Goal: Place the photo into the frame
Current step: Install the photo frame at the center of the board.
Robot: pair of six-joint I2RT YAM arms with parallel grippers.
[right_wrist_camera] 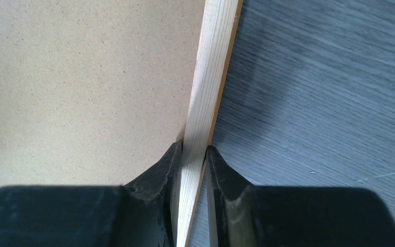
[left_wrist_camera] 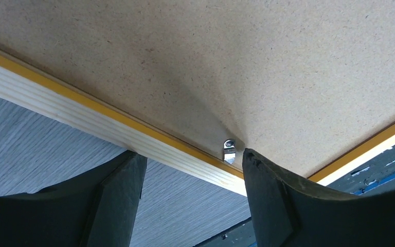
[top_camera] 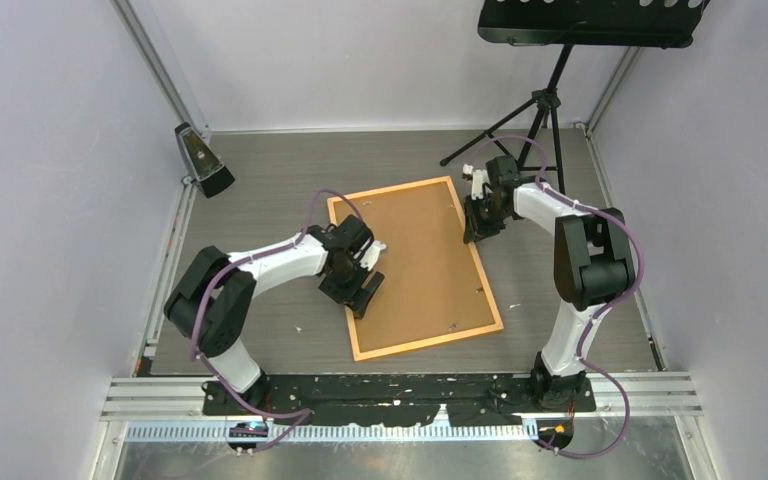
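The orange-edged frame (top_camera: 428, 343) lies face down on the table, filled by a plain brown backing board (top_camera: 420, 265). The photo is hidden. My left gripper (top_camera: 360, 290) is open and straddles the frame's left rail (left_wrist_camera: 56, 105). One finger is over the table and the other over the board (left_wrist_camera: 236, 62), beside a small metal turn clip (left_wrist_camera: 229, 151). My right gripper (top_camera: 475, 232) is shut on the frame's right rail (right_wrist_camera: 211, 77) near the far corner. Its two fingertips (right_wrist_camera: 175, 154) pinch the pale wood from both sides.
A black wedge-shaped object (top_camera: 205, 160) stands at the back left corner of the grey table (top_camera: 260, 180). A music stand on a tripod (top_camera: 545, 100) sits at the back right, just behind my right arm. White walls close in the sides.
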